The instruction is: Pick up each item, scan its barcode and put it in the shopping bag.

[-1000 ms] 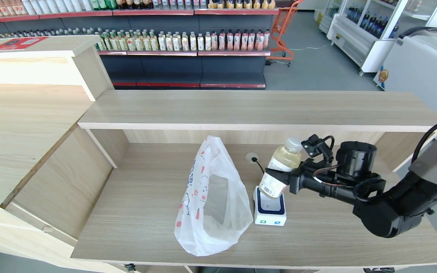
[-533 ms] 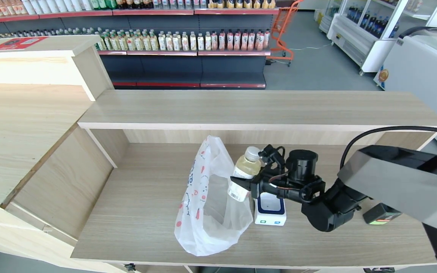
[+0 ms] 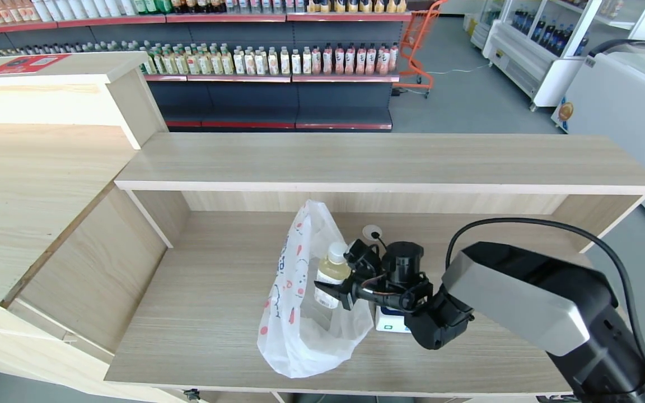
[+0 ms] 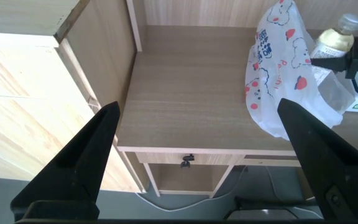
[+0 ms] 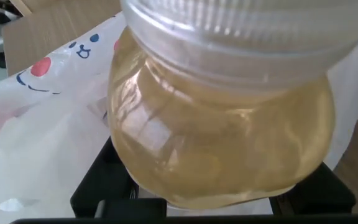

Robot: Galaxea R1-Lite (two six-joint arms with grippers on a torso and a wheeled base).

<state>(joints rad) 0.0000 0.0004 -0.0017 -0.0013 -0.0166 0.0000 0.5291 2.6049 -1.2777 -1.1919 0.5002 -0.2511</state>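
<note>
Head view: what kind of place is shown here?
Probably a supermarket checkout: shelves of bottled drinks, drink fridges behind, and a barcode scanner on the wooden counter.

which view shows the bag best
The head view: the whole bag shows from above, with the bottle at its open mouth. The left wrist view shows the bag too, but from the side and partly hidden by a gripper finger. The right wrist view shows a printed part of it behind the bottle.
</note>
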